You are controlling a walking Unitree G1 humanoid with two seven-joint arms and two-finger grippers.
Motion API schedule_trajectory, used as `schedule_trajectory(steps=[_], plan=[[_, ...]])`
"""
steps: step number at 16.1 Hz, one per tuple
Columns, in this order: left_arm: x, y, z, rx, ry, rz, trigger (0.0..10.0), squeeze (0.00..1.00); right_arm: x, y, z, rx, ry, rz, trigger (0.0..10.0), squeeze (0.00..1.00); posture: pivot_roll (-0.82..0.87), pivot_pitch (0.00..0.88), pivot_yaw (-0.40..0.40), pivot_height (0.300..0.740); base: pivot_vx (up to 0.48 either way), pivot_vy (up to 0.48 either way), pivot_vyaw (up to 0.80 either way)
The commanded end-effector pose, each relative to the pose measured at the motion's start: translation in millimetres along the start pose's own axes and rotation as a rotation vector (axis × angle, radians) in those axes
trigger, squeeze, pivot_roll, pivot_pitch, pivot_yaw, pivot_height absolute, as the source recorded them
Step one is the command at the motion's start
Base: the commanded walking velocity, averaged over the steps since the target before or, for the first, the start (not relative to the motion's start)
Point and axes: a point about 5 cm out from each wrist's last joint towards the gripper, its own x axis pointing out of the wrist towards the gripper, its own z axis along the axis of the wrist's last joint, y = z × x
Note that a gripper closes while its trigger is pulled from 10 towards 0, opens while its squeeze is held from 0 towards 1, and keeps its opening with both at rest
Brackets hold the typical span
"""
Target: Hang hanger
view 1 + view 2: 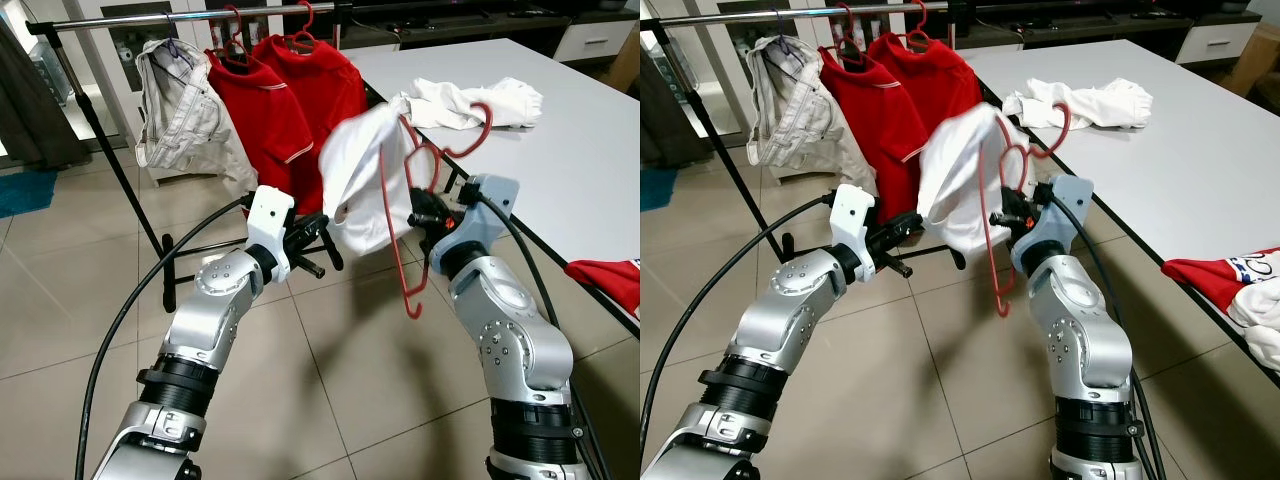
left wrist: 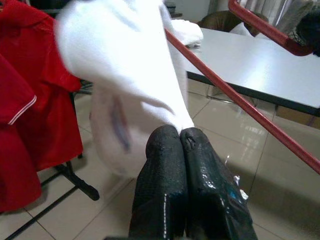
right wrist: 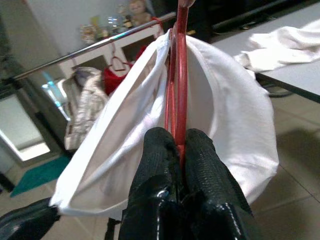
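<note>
**Hanger held up short of the rail**

Hanger [image 1: 412,225], red, was clamped in the right gripper [image 3: 178,145] between table [image 1: 560,150] and rail [image 1: 190,17]. Left gripper [image 2: 179,134] fingers were pinched together on the white shirt [image 1: 362,180] draped over it.

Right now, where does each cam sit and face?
Eye views: head, looking down at both arms, rack rail, table.
Left wrist: along left gripper, pinching white garment.
Right wrist: along right gripper, clamping red hanger.
All views share garment and hanger.
</note>
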Motion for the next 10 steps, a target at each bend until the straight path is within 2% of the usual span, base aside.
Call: schedule_trajectory(steps=[1, 2, 3, 5, 8, 10], plan=[[-0.3, 1.6, 11, 0.021, -0.038, 0.003, 0.0, 0.0, -1.1, 9.3, -5, -0.092, 0.047, 0.082, 10.0, 0.0, -0.15, 0.0, 0.032, 0.74, 0.0, 0.0, 0.0], [-0.2, 5.3, 16, 0.018, -0.066, 0.032, 0.0, 0.0, -3.4, 12.3, -15, -0.187, 0.093, 0.122, 10.0, 0.0, -0.14, 0.0, 0.031, 0.74, 0.0, 0.0, 0.0], [-0.5, 8.6, 19, 0.025, -0.079, 0.055, 0.0, 0.0, -4.7, 13.1, -19, -0.179, 0.109, 0.122, 10.0, 0.0, -0.14, 0.0, 0.031, 0.74, 0.0, 0.0, 0.0], [-3.3, 19.9, 26, 0.03, -0.117, 0.121, 0.0, 0.0, -6.2, 13.7, -23, -0.259, 0.13, 0.141, 10.0, 0.0, -0.14, 0.0, 0.032, 0.74, 0.0, 0.0, 0.0], [-7.0, 30.3, 37, 0.056, -0.165, 0.164, 0.0, 0.0, -5.4, 11.2, -20, -0.212, 0.112, 0.144, 10.0, 0.0, -0.14, 0.0, 0.032, 0.74, 0.0, 0.0, 0.0], [-8.3, 35.0, 47, 0.055, -0.223, 0.191, 0.0, 0.0, -7.5, 7.3, -31, -0.258, 0.189, 0.145, 10.0, 0.0, -0.14, 0.0, 0.031, 0.74, 0.0, 0.0, 0.0]])
